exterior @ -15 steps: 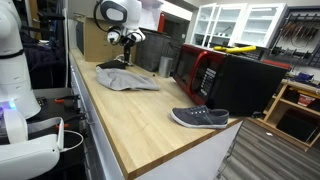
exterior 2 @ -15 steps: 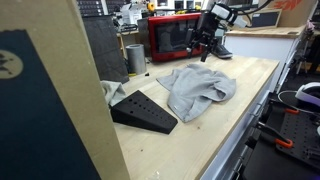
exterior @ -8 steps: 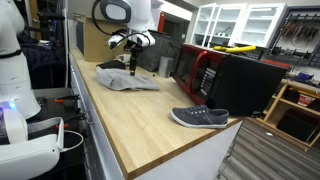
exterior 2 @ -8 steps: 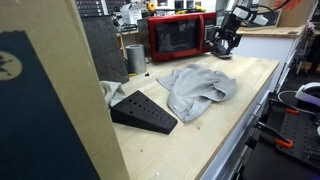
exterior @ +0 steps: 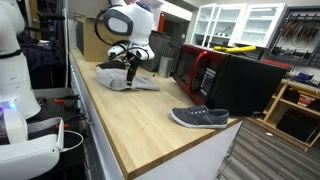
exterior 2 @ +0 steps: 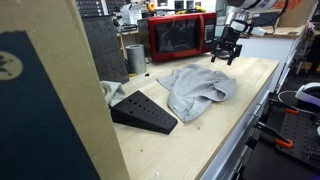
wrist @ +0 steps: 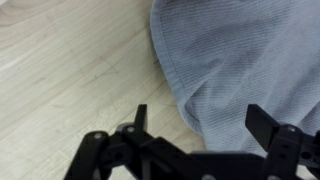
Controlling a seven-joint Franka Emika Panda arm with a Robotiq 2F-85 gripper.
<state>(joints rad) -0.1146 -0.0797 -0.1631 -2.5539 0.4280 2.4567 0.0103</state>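
- My gripper [wrist: 197, 118] hangs empty, jaws spread wide, over the edge of the grey cloth [wrist: 250, 50].
- The cloth lies crumpled on the wooden counter [wrist: 70, 70].
- It looks soft, light and limp; I'd pinch a raised fold near its rim.

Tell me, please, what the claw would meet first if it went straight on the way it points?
Most likely the grey cloth: in the wrist view the open claw points down at its edge, partly over the wooden tabletop. Height above it is unclear.
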